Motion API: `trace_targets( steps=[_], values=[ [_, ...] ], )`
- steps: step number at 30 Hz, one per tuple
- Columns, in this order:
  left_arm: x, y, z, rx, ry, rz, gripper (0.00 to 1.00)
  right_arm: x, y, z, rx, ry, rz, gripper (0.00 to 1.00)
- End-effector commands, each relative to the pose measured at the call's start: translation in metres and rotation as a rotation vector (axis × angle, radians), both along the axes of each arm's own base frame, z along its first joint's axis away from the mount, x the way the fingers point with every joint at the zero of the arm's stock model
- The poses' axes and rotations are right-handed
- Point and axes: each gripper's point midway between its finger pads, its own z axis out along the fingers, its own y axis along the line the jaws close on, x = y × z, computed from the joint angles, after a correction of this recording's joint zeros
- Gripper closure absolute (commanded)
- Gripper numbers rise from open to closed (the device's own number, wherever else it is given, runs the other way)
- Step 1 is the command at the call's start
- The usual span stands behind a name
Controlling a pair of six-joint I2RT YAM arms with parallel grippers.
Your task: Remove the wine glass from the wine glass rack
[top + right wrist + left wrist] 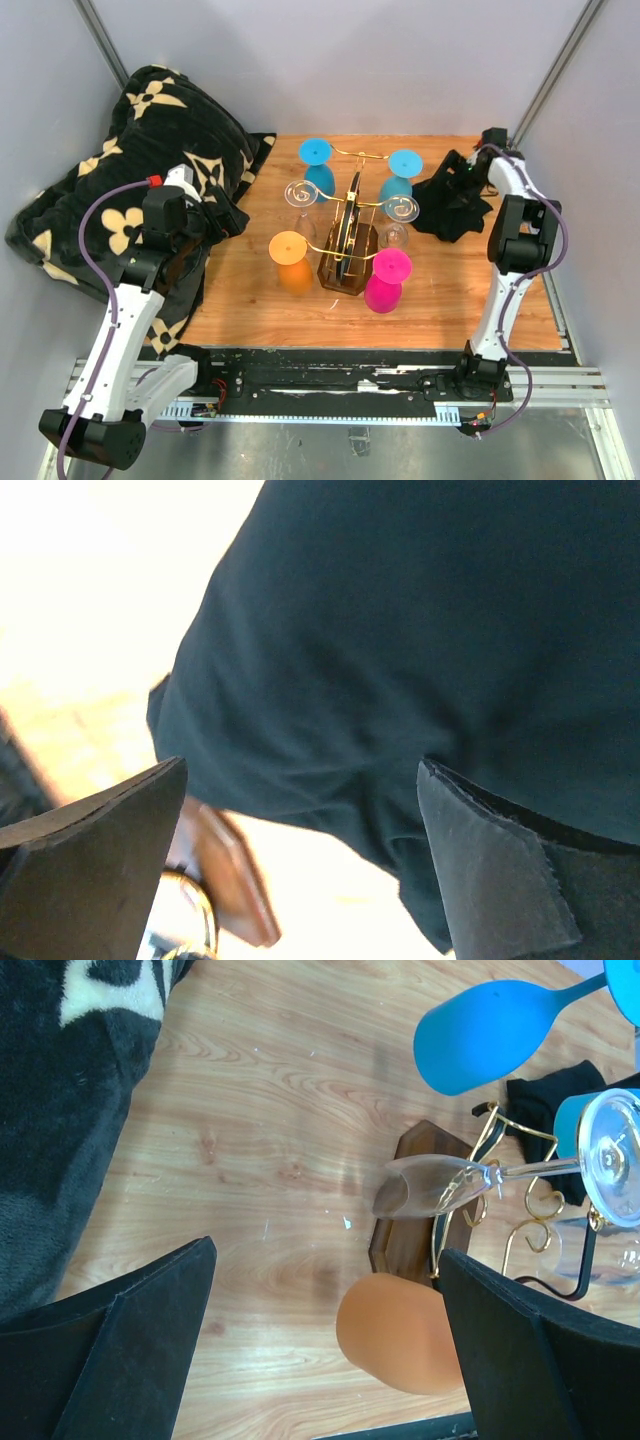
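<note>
1. The rack [347,258] stands in the middle of the worktop [450,290]. It has a dark wooden base, and its gold wire arms reach out left and right.
2. Six glasses hang from the arms, feet up and bowls down.
3. At the far end are the left blue glass [317,168] and the right blue glass [402,175].
4. In the middle row are the left clear glass [299,195] and the right clear glass [398,222].
5. At the near end are the orange glass [290,255] on the left and the pink glass [386,280] on the right.
6. The left tool [225,218] is spread wide and holds nothing. It sits left of the rack, at the edge of a black flowered blanket [120,180], near the glasses but apart from them.
7. The left wrist view looks past the left tool [330,1340] at the left clear glass [430,1185], the left blue glass [490,1035], the orange glass [395,1332] and the rack [415,1150].
8. The right tool [452,192] is at the far right, right of the rack, over a black cloth [445,215].
9. In its blurred wrist view the right tool [300,870] stands wide with nothing between its fingers, and the cloth [420,650] fills most of the picture.
</note>
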Motion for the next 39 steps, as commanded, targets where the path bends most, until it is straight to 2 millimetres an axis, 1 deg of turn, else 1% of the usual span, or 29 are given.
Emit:
trace_targets(
  steps=[1,3,4,6,7,8,9,10,12,14,15,16,18,20,22,26,30,32,35,36,38,39],
  values=[
    [0.002,-0.003,0.006,0.006,-0.01,-0.021,0.0,-0.007,-0.104,-0.008,-0.345,0.112,-0.106,0.02],
    [0.001,-0.001,0.007,0.015,-0.015,-0.014,0.0,0.007,-0.128,-0.002,-0.412,0.102,-0.127,0.02],
    [0.001,0.0,0.008,0.017,-0.019,-0.01,0.0,0.012,-0.137,-0.003,-0.419,0.109,-0.137,0.01],
    [0.001,0.0,0.01,0.017,-0.024,-0.008,0.0,0.027,-0.147,-0.003,-0.399,0.099,-0.155,0.02],
    [0.001,0.001,0.012,0.017,-0.027,-0.009,0.0,0.028,-0.148,-0.001,-0.396,0.111,-0.154,0.02],
    [0.0,0.001,0.012,0.022,-0.024,-0.006,0.0,0.031,-0.146,0.01,-0.395,0.092,-0.145,0.01],
    [0.0,0.003,0.013,0.029,-0.025,0.001,0.0,0.03,-0.14,0.016,-0.398,0.072,-0.12,0.01],
    [0.0,0.005,0.013,0.036,-0.025,0.009,0.0,0.032,-0.132,0.028,-0.414,0.022,-0.107,0.02],
    [0.0,0.007,0.013,0.041,-0.025,0.017,0.0,0.027,-0.112,0.048,-0.431,-0.099,-0.096,0.01],
    [-0.001,0.006,0.012,0.036,-0.022,0.012,0.0,0.016,-0.1,0.074,-0.488,-0.195,-0.092,0.02],
    [-0.001,0.005,0.011,0.035,-0.019,0.009,0.0,0.007,-0.094,0.085,-0.516,-0.206,-0.057,0.01],
    [-0.002,0.005,0.01,0.034,-0.016,0.008,0.0,0.0,-0.089,0.085,-0.534,-0.181,-0.023,0.01],
    [-0.002,0.005,0.009,0.033,-0.014,0.008,0.0,-0.019,-0.079,0.08,-0.548,-0.109,0.049,0.01],
    [-0.003,0.003,0.008,0.023,-0.017,0.004,0.0,-0.032,-0.068,0.073,-0.542,-0.061,0.115,0.02],
    [-0.003,0.001,0.008,0.012,-0.018,-0.002,0.0,-0.04,-0.06,0.062,-0.552,-0.03,0.163,0.01],
    [-0.003,-0.001,0.008,0.001,-0.016,-0.01,0.0,-0.052,-0.051,0.037,-0.523,0.057,0.204,0.01],
    [-0.003,0.001,0.007,0.009,-0.019,-0.003,0.0,-0.056,-0.04,0.021,-0.516,0.086,0.239,0.02],
    [-0.003,0.001,0.006,0.01,-0.016,-0.003,0.0,-0.058,-0.027,0.014,-0.5,0.085,0.288,0.02],
    [-0.001,-0.001,0.002,0.005,-0.01,-0.011,0.0,-0.057,-0.004,-0.001,-0.477,0.092,0.365,0.01],
    [0.0,-0.002,0.001,0.005,-0.006,-0.016,0.0,-0.056,0.0,-0.007,-0.466,0.102,0.37,0.02],
    [0.001,-0.002,-0.002,0.014,0.003,-0.019,0.0,-0.05,0.0,-0.016,-0.457,0.134,0.355,0.01],
    [0.001,-0.001,-0.003,0.021,0.007,-0.02,0.0,-0.046,-0.005,-0.02,-0.473,0.154,0.333,0.02]
  ],
)
